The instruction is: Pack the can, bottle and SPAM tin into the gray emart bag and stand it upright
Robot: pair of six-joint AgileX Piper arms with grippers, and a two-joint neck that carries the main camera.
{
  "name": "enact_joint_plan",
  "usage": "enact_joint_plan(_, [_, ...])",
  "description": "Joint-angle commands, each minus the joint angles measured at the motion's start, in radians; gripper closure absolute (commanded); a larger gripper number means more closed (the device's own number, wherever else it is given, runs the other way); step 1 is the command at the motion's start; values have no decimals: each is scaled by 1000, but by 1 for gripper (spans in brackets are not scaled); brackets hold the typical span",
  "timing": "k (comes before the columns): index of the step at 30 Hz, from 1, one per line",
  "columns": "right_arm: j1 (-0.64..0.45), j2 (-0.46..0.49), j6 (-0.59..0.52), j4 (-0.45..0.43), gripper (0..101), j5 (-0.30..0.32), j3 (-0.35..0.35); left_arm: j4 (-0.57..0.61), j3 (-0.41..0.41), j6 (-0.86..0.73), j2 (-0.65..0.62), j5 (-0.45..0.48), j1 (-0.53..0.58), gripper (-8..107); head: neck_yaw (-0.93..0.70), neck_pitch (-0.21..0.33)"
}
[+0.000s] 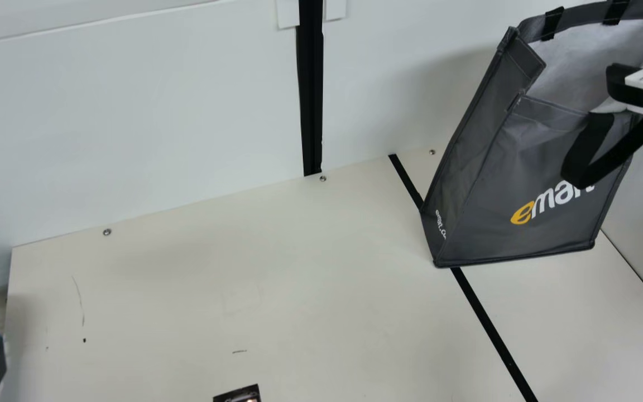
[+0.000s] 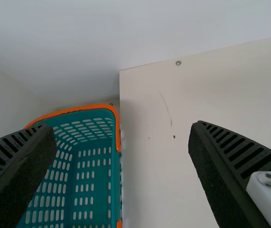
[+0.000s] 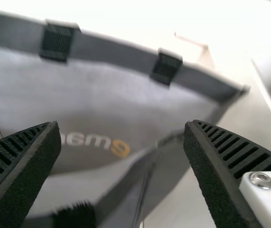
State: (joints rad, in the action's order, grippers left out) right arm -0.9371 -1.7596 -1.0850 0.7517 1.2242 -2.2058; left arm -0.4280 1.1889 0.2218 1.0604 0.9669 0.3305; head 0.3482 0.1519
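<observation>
The gray emart bag (image 1: 522, 162) stands upright, its packing impossible to confirm; left end effector (image 2: 122, 127) and right end effector (image 3: 122, 124) gape apart.

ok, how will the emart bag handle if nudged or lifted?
The gray emart bag is probably floppy: its side folds inward near the rim. Tall over a narrow base, it may tip if nudged. The drooping front handle looks limp to grab.

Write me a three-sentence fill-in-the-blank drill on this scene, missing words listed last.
The dangling handle of the gray emart bag is colored ____.
The teal basket has a rim colored ____.
The two fingers of the right end effector stand wide ____.

Missing words: black; orange; apart.
</observation>
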Motion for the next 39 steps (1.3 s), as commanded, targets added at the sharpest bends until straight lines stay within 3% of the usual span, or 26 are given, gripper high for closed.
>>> enact_joint_plan(1, [10,2,-1,2,6,-4,-25,0,0,0,0,0,0,9,1,23])
enact_joint_plan(14, [107,37,-29,15,6,-4,-92,0,0,0,0,0,0,9,1,23])
enact_joint_plan(39, [413,125,-44,-39,6,-4,-30,0,0,0,0,0,0,9,1,23])
